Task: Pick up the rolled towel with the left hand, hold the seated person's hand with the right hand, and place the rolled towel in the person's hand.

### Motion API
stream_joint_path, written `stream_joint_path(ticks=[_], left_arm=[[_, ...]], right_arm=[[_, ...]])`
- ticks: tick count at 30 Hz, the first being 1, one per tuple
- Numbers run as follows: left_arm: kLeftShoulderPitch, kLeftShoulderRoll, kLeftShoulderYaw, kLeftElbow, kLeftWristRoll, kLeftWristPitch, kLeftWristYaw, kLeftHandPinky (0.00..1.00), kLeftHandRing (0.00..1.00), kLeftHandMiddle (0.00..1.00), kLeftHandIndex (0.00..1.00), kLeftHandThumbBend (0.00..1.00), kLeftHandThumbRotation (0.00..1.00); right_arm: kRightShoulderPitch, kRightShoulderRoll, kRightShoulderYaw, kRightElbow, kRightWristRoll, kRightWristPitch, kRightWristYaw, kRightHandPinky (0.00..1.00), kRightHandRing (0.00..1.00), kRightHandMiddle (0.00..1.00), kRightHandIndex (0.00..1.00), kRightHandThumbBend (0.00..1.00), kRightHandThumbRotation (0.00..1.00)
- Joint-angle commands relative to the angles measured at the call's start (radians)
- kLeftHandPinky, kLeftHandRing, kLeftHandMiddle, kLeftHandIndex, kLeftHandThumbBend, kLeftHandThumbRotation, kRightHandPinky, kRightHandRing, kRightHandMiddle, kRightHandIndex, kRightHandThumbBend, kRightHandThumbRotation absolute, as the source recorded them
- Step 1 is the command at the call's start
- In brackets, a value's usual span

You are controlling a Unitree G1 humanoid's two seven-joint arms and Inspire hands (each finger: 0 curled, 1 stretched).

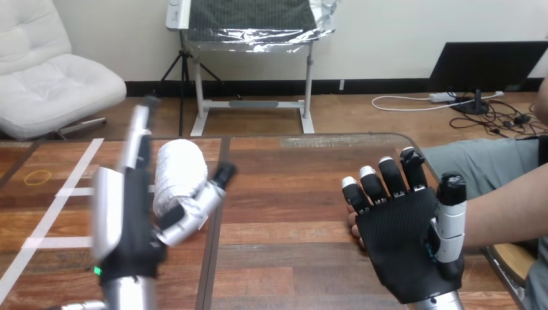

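In the head view, the left hand [129,242] is standing raised over the left part of the counter [284,194], its silver forearm coming up from the bottom edge. Its fingers [137,139] are pointing upward and its thumb [200,203] is reaching out to their right; the rolled towel [181,171] is sitting in the gap between them, but the hand is open and not gripping it, the thumb stretched out across its lower front. The towel is white and lying roughly end-on, its upper end reaching about as high as the fingers' middle; it is resting on the counter. To the left of the fingers, strips of white tape [77,169] are crossing the wood, and a yellow band [37,175] is lying further left.

Well apart to the right, the right hand [404,248] is showing its black palm to the camera; its fingers [388,177] are straight, close together and pointing away, with the thumb [450,206] upright beside them, so they are gripping nothing. The person's hand [353,226] is lying behind that palm, a little of it peeking out just below the fingers at the palm's left edge; the person's forearm [507,206] is running off to the right from behind the thumb. Whether the palm is touching the person's hand I cannot tell.
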Motion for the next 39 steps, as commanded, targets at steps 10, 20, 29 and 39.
stream_joint_path(ticks=[10,20,29,39], left_arm=[[-0.223,0.075,-0.012,0.081,0.156,0.236,0.079,0.88,0.95,0.99,1.00,0.92,0.72],[-0.320,0.132,-0.057,0.185,0.293,0.387,0.132,0.94,0.98,1.00,1.00,0.93,0.78],[-0.399,0.154,-0.090,0.274,0.337,0.492,0.158,0.99,0.99,1.00,1.00,0.92,0.80],[-0.478,0.164,-0.126,0.345,0.329,0.601,0.123,0.96,0.98,0.99,0.99,0.92,0.82]], right_arm=[[-0.071,0.058,-0.012,0.010,-0.011,-0.024,0.035,0.31,0.38,0.44,0.43,0.86,0.24],[-0.071,0.060,-0.014,0.010,-0.016,-0.029,0.034,0.32,0.38,0.44,0.43,0.87,0.24],[-0.072,0.058,-0.016,0.014,-0.010,-0.020,0.033,0.32,0.38,0.44,0.44,0.87,0.23],[-0.073,0.059,-0.015,0.015,-0.014,-0.022,0.030,0.32,0.39,0.44,0.44,0.88,0.23]])
